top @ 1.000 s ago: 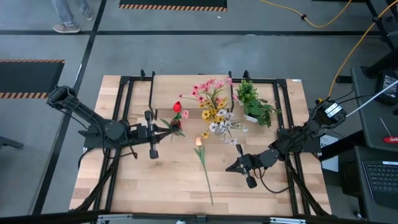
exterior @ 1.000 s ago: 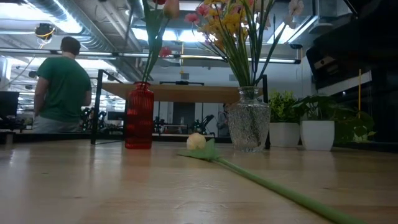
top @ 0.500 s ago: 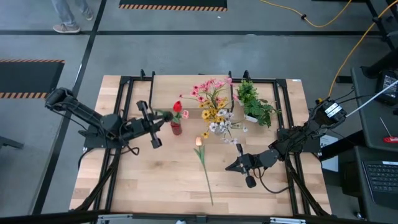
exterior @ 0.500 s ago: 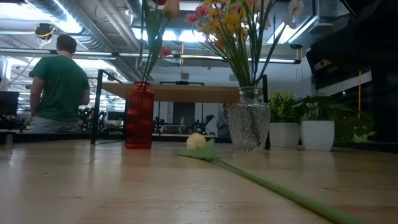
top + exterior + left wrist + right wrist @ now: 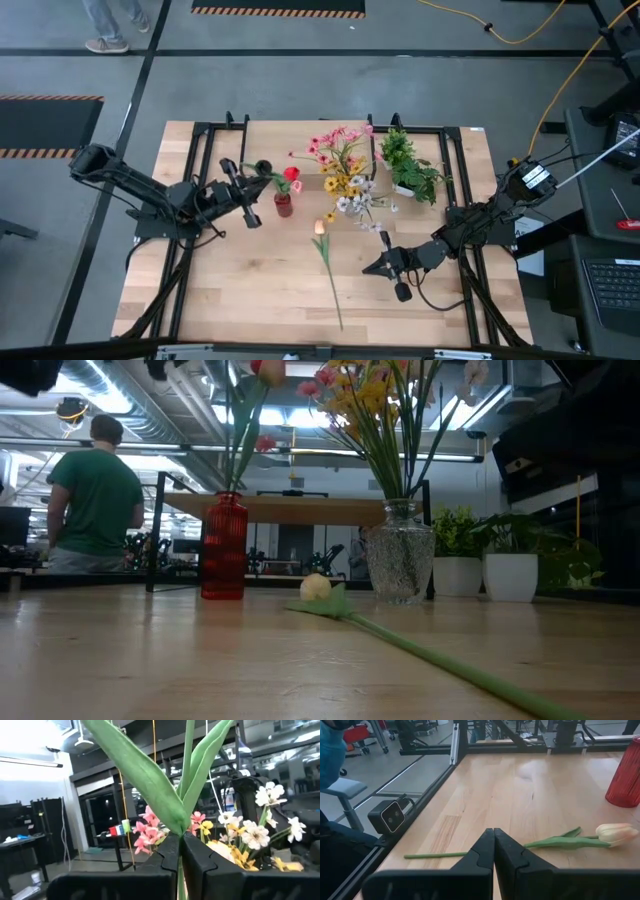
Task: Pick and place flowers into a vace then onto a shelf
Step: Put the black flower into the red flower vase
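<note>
- A peach tulip [image 5: 320, 228] lies flat on the light-wood tabletop [image 5: 250, 290], its long thin green stem running toward the table's near edge, its bloom pointing toward the red vase [image 5: 284, 206].
- The right gripper [image 5: 368, 268] rests low over the tabletop just to the side of that stem, fingers pressed together on nothing; in the right wrist view the stem [image 5: 470, 851] crosses just ahead of its closed dark fingertips.
- The left gripper [image 5: 262, 183] sits raised beside the red vase, clamped on a green stem with a dark bloom [image 5: 292, 174] at its end, above the vase mouth.
- In the left wrist view the dark fingers [image 5: 172, 855] pinch the stem where broad, smooth green leaves [image 5: 145, 780] fan out.
- The red vase is a narrow ribbed cylinder of red glass [image 5: 224, 548], with thin stems standing in it.
- Beside the red vase and farther from the left gripper stands a clear textured glass vase [image 5: 399, 565], bulbous below a narrow neck, holding a full bunch of pink, yellow and white flowers [image 5: 345, 165].
- Beyond the clear vase sits a bushy leafy plant [image 5: 408, 165] in a white pot [image 5: 510, 576].
- Behind the red vase, far back, a person in a green shirt [image 5: 97, 500] stands in the room.
</note>
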Controlling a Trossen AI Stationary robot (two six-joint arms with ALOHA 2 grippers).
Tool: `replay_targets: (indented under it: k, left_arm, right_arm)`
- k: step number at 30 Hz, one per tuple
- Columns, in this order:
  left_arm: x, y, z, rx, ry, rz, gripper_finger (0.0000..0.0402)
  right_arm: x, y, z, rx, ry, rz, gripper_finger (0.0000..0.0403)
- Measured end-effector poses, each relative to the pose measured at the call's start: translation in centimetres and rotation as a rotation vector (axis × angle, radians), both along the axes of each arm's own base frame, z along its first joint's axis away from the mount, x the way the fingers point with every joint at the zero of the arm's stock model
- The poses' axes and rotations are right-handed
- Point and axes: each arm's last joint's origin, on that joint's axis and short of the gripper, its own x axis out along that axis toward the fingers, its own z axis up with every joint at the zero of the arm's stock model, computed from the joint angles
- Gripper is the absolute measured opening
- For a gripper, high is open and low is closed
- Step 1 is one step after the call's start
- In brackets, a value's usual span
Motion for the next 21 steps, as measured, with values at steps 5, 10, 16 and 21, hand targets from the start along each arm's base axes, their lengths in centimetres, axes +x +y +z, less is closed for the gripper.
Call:
replay_targets:
  k: [5,10,16,21]
  left_arm:
    - [-0.7,0.2,-1.5,-0.010,-0.027,-0.010,0.0003]
    - [-1.0,0.7,-2.5,-0.022,-0.039,-0.007,0.0003]
    - [-1.2,1.3,-3.4,-0.025,-0.018,0.020,0.0003]
    - [-1.3,1.9,-4.4,-0.034,-0.010,-0.002,0.0003]
  right_arm:
    - [0.0,0.0,0.0,0.000,0.000,-0.001,0.0007]
    - [0.0,-0.1,0.0,-0.007,-0.005,-0.034,0.0007]
    - [0.0,-0.2,0.0,-0.009,-0.008,-0.054,0.0007]
    - [0.0,-0.2,0.0,-0.010,-0.008,-0.053,0.0007]
